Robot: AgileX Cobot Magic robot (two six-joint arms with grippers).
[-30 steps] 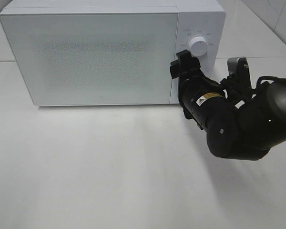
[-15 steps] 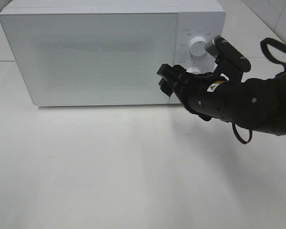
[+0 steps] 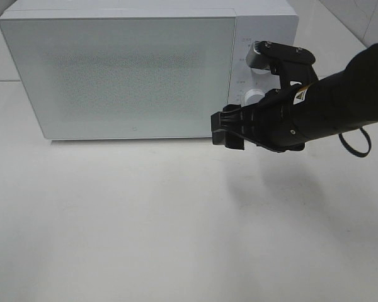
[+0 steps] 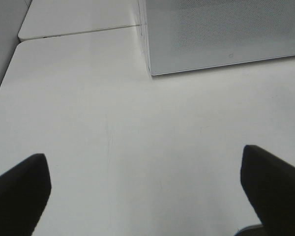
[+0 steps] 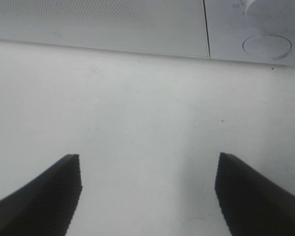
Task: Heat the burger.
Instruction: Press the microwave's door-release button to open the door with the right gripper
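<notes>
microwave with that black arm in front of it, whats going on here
The microwave stands on the table with its door shut. The right gripper hovers in front of the door's lower right corner, near the knobs, open and holding nothing. The left gripper hangs over bare table at the microwave's other end, also open and empty. No burger is in sight in any view, so whether it is inside cannot be told.

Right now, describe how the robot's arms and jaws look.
The right arm is bulky, rounded and matte black, with a small yellow-and-white sticker, a black camera block on a black bracket and a looping black cable. Its jaws are black and blocky. Of the left arm, only dark wedge-shaped jaws show.
</notes>
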